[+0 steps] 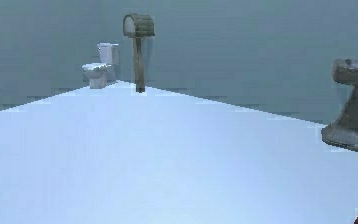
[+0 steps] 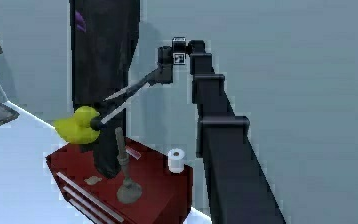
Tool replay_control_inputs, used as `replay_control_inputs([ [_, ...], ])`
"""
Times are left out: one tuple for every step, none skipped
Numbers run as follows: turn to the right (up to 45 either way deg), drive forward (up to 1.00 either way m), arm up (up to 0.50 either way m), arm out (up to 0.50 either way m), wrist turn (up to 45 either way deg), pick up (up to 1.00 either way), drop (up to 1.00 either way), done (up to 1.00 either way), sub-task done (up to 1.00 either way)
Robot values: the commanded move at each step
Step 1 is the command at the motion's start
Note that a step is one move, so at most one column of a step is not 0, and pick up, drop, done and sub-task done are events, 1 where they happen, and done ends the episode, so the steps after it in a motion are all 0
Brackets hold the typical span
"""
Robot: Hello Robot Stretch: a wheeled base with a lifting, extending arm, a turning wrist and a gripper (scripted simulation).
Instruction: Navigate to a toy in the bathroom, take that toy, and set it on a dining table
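Toilet (image 1: 100, 68) left of mailbox on a post; plunger (image 2: 121, 165), paper roll (image 2: 177, 160) on cabinet (image 2: 69, 162).

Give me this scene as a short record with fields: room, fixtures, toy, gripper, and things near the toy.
room: bathroom, pale floor, grey-blue walls
fixtures: toilet; mailbox on a post; pedestal sink
toy: yellow duck-shaped toy, above the left end of a red low cabinet
gripper: the gripper reaches down to the toy; it holds it between its fingers
on cabinet: plunger standing upright; white paper roll
behind toy: tall dark panel
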Motion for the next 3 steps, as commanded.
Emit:
replay_control_inputs([
  [0.0,0.00,0.00,0.00,-24.0,0.00,0.00,0.00,0.00],
  [0.0,0.00,0.00,-0.44,0.0,0.00,0.00,0.00,0.00],
  [-45.0,0.00,0.00,0.00,0.0,0.00,0.00,0.00,0.00],
])
